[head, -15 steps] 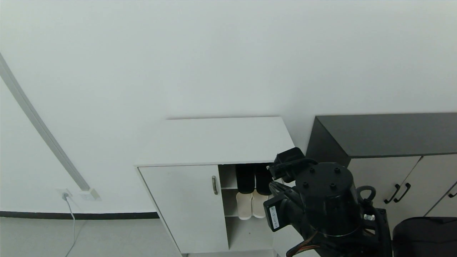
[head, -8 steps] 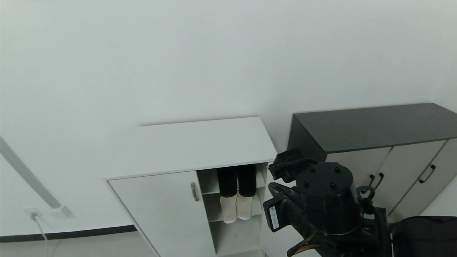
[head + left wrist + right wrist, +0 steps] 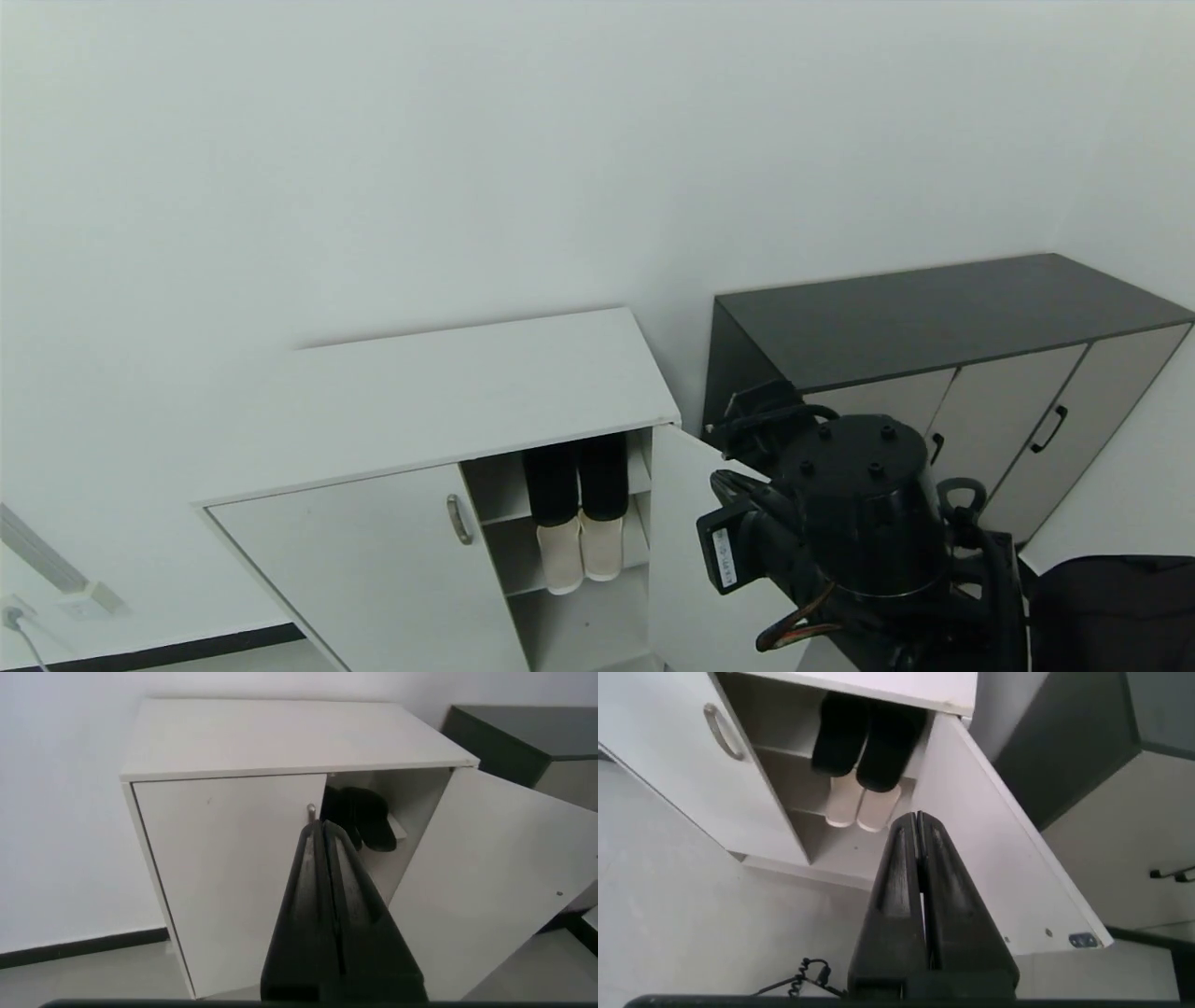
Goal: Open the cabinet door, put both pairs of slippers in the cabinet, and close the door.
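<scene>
**Right claw** (image 3: pixel 920 821): its two fingers are pressing flat together and carrying nothing. It is pointing at the open side of the cabinet (image 3: pixel 878 683). The open door (image 3: pixel 999 849) is standing just beside its tip. The white slippers (image 3: pixel 854 807) are lying straight ahead of it on a shelf, and the black slippers (image 3: pixel 868 737) are sitting just beyond them on the shelf above.

**Left claw** (image 3: pixel 322 831): it is likewise pressing shut and empty. It is aiming at the seam between the closed door (image 3: pixel 234 868) and the opening.

**Change:** across the last second the whole head view is sliding sideways, so the camera is turning and the furniture is not moving. The cabinet is now sitting farther towards the left-arm side. The open door is now showing beside the right arm (image 3: pixel 840 523), and more of the dark cabinet (image 3: pixel 934 317) is coming into sight.

**Meaning for the task:** both pairs are already resting inside. Closing the door is judged to be the one step remaining, and the turn is probably lining the robot up for that push.

**Hidden or unclear:**
- The open door's outer face is facing away from the wrist cameras.
- The right arm is covering the door's free edge in the head view.
- The left claw's tip is overlapping the closed door's handle (image 3: pixel 719 733) in the left wrist view.
- The lowest shelf is running off the frame.
- Whether the door itself has swung at all cannot be told.
</scene>
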Motion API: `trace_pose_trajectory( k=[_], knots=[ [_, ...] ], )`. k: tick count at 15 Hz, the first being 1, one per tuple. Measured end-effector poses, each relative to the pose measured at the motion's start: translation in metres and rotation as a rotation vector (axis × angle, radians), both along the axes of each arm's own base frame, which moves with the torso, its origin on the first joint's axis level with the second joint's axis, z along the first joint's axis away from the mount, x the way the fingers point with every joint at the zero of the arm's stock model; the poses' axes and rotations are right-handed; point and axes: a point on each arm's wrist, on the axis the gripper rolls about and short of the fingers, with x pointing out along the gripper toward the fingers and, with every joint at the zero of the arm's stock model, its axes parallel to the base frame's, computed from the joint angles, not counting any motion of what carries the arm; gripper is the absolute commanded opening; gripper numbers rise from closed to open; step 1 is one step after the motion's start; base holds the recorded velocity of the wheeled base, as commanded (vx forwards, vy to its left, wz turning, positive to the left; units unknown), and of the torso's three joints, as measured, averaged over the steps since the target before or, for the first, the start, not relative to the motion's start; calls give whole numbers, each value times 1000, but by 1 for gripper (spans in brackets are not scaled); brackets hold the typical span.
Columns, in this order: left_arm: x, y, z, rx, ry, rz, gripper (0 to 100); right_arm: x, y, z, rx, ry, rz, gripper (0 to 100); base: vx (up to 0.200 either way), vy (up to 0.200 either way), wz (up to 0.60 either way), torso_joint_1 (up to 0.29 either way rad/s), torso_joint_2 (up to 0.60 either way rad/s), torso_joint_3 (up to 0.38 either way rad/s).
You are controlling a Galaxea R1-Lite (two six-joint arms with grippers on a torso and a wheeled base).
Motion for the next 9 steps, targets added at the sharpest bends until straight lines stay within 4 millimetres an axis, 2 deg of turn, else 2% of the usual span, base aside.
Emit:
trace_pose_trajectory(
  k=[6, 9],
  knots=[
    [0, 0, 0, 0, 0, 0, 0, 0, 0, -1, -7, 2, 1, 0, -200, 0, 0, -2, 3, 2],
    [0, 0, 0, 2, 0, 0, 0, 9, -6, -1, -15, -2, -30, 0, 0, 0, 0, 0, 0, 0]
  ],
)
